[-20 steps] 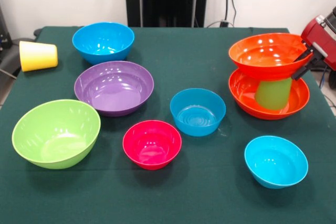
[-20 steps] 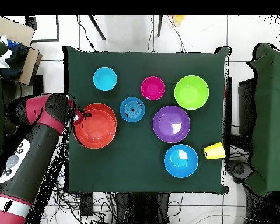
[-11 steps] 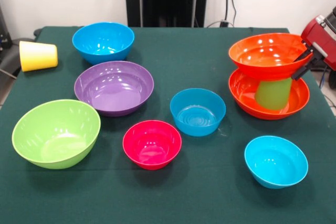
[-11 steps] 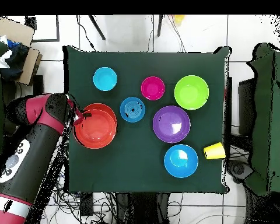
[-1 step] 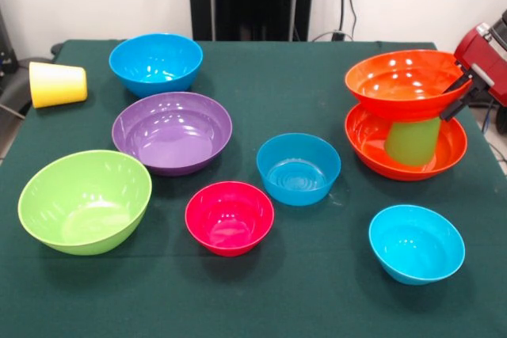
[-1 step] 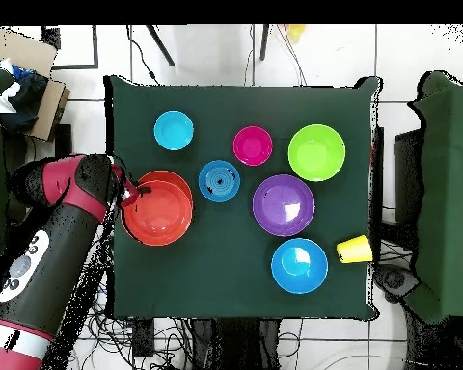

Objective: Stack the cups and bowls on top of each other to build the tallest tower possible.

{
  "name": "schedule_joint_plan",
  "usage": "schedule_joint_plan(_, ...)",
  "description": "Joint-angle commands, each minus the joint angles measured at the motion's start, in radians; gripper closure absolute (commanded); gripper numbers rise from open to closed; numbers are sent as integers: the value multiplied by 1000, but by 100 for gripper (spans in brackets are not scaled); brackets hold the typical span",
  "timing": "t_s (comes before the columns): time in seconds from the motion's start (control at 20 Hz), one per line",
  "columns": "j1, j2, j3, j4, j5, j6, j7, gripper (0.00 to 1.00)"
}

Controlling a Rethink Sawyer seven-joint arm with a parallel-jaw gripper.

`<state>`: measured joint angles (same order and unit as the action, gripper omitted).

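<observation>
The tower stands at the right of the front view. An upside-down light green cup sits in an orange bowl, and a second orange bowl rests level on top of it. My gripper is closed on that top bowl's right rim, one finger above the rim and one below. From overhead the gripper touches the left edge of the orange bowls. A yellow cup lies on its side at the far left.
Loose bowls stand upright on the green cloth: blue, purple, lime green, pink-red, smaller blue and cyan. The red arm reaches in over the table's left edge in the overhead view.
</observation>
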<state>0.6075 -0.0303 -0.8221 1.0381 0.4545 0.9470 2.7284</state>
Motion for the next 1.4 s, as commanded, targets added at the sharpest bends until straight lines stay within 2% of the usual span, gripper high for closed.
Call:
schedule_joint_plan(0.05, -30, -5, 68, -15, -40, 60, 106, 100)
schedule_joint_plan(1.4, -28, -15, 72, 5, -48, 52, 89, 100)
